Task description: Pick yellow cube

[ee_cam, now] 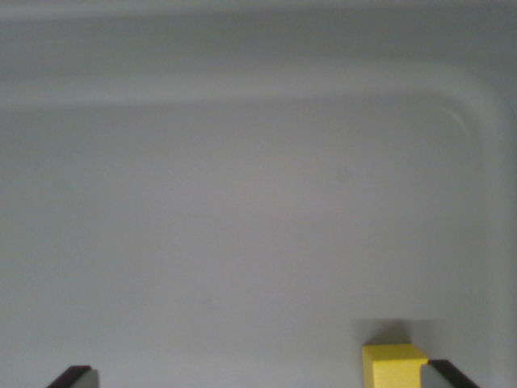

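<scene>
A: At the wrist view's left, low in the corner, one dark fingertip (74, 376) pokes up, with only bare pale grey surface beside it. Is that a tabletop?

B: Hard to say. It looks more like the floor of a shallow grey tray (242, 242), since a rounded rim curves along the top and down the wrist view's right.

A: And moving across?

B: Nothing through the middle. Then, near the bottom right, the yellow cube (393, 365) sits on that floor, appearing just inside the other fingertip but well below it.

A: So how do the jaws stand?

B: Spread wide, holding nothing. The gripper (258, 380) is centred well to the left of the cube, so the cube appears just inside the right fingertip but lies far below it.

A: How will it handle?

B: My guess is light and rigid, a small solid block with flat, smooth faces, not fragile. It may slide if pushed from one side only.

A: Where to take hold?

B: On two opposite flat faces, squarely, once the gripper is shifted right so the cube is centred.
</scene>
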Robot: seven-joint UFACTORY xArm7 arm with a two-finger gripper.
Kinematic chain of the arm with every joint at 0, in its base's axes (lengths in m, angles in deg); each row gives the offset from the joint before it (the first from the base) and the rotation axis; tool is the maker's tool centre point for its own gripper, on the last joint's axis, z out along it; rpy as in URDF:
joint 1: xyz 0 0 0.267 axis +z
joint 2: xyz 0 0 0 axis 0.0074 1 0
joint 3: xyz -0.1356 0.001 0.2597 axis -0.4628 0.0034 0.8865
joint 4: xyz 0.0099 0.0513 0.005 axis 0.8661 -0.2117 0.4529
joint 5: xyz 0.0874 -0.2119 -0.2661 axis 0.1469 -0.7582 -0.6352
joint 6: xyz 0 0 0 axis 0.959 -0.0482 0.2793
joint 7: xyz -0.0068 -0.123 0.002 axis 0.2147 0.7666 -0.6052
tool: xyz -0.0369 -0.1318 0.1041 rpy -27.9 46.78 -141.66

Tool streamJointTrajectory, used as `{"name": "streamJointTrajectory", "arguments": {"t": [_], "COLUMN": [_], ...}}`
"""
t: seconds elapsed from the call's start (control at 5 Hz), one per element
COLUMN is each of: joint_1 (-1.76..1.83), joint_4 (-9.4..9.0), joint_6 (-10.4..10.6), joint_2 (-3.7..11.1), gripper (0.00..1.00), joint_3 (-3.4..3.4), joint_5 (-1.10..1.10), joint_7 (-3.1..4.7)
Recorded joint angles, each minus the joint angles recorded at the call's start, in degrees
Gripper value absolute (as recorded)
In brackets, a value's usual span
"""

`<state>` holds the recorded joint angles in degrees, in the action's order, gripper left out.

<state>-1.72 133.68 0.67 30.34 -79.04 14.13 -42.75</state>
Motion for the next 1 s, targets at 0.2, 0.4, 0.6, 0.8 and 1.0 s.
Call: {"name": "streamJointTrajectory", "arguments": {"t": [0.2, 0.4, 0.6, 0.8, 1.0], "joint_1": [-0.42, -0.42, -0.89, -0.89, -1.38], "joint_4": [-1.79, -1.79, -3.73, -3.73, -5.79], "joint_6": [2.1, 2.1, 4.3, 4.3, 6.7], "joint_2": [0.45, 0.45, 0.95, 0.95, 1.47], "gripper": [0.00, 0.00, 0.00, 0.00, 0.00], "joint_3": [-0.34, -0.34, -0.71, -0.71, -1.11], "joint_5": [0.13, 0.13, 0.27, 0.27, 0.42], "joint_7": [1.05, 1.05, 2.19, 2.19, 3.41]}}
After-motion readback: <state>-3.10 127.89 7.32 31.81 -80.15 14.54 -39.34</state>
